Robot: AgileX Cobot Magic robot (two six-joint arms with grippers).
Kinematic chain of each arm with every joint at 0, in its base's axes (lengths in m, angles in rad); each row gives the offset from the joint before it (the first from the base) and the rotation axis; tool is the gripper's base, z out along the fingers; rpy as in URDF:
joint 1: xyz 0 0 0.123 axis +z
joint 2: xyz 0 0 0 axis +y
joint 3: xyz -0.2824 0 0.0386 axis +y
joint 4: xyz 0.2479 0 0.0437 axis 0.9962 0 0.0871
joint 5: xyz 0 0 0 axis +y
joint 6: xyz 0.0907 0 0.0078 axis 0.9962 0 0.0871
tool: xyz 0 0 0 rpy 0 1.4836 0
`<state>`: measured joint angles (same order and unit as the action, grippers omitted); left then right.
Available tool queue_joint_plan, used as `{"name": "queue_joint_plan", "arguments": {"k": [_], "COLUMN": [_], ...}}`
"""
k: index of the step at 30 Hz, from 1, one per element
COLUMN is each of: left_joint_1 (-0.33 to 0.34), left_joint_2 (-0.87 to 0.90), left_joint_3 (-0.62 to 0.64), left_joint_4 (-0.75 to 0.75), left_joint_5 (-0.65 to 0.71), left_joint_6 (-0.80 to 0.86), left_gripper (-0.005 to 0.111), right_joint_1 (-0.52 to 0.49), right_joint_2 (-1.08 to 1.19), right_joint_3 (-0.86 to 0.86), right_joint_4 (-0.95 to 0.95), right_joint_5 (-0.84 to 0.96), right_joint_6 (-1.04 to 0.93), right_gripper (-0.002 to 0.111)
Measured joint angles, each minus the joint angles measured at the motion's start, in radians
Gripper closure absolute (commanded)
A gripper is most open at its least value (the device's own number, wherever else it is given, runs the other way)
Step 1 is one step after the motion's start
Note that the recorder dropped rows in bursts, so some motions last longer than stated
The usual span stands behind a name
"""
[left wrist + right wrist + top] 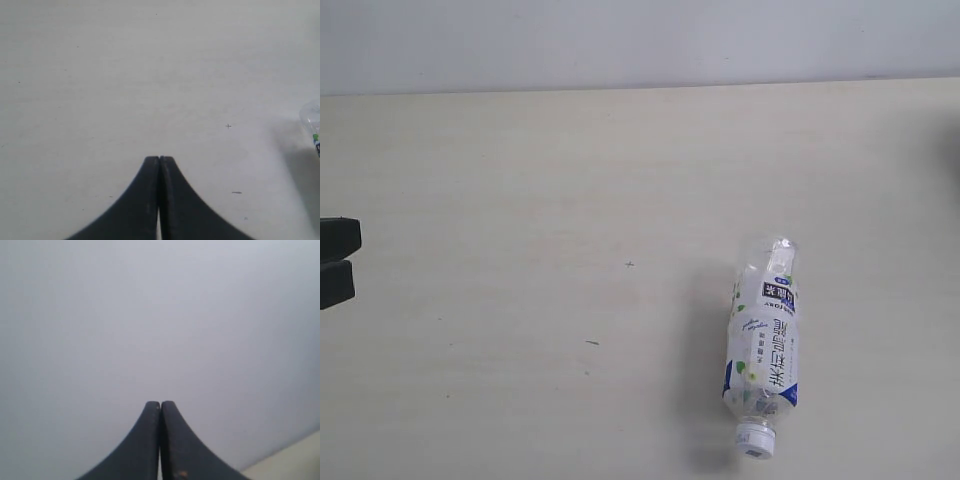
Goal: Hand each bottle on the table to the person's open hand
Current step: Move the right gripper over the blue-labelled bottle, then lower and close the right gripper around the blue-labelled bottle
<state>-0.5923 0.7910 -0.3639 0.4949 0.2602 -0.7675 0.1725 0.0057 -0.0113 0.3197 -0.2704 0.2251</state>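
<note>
Since the bottle (765, 345) lies on its side at the near right of the table (520, 180), clear and seemingly empty, it is probably light, thin-walled and apt to roll or crumple. Its labelled middle looks the best place to grip. The left gripper (160, 159) and right gripper (160, 404) are pressed closed, holding nothing.

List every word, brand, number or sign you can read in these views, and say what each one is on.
Nothing can be quoted with confidence.
Bottle, white label: large dark characters along its length, too blurred to read.
Same label, dark band toward the bottle's base: small white characters, too small to read.
Table: no text, only tiny dark specks.
Both wrist views: no text.
</note>
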Motion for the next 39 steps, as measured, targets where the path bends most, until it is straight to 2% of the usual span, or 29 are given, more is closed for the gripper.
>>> {"name": "queue_joint_plan", "arguments": {"k": [4,7,10,15,18,26,31,39], "left_joint_1": [0.000,0.000,0.000,0.000,0.000,0.000,0.000,0.000], "left_joint_2": [0.000,0.000,0.000,0.000,0.000,0.000,0.000,0.000], "left_joint_3": [0.000,0.000,0.000,0.000,0.000,0.000,0.000,0.000], "left_joint_4": [0.000,0.000,0.000,0.000,0.000,0.002,0.004,0.004], "left_joint_5": [0.000,0.000,0.000,0.000,0.000,0.000,0.000,0.000], "left_joint_6": [0.002,0.002,0.002,0.002,0.002,0.002,0.002,0.002], "left_gripper": [0.107,0.107,0.107,0.107,0.107,0.107,0.107,0.107], "right_joint_1": [0.000,0.000,0.000,0.000,0.014,0.173,0.291,0.453], "right_joint_2": [0.081,0.239,0.469,0.848,1.047,1.397,1.444,1.448], "right_joint_3": [-0.129,-0.293,-0.503,-0.830,-0.941,-0.970,-0.970,-0.970], "right_joint_4": [0.003,0.003,0.003,0.003,0.005,-0.042,-0.163,-0.195], "right_joint_5": [-0.001,0.078,0.270,0.748,0.924,1.120,1.167,1.226], "right_joint_6": [0.018,-0.029,-0.073,-0.114,-0.131,-0.104,0.039,0.175], "right_gripper": [0.108,0.108,0.108,0.108,0.108,0.108,0.108,0.108]}}
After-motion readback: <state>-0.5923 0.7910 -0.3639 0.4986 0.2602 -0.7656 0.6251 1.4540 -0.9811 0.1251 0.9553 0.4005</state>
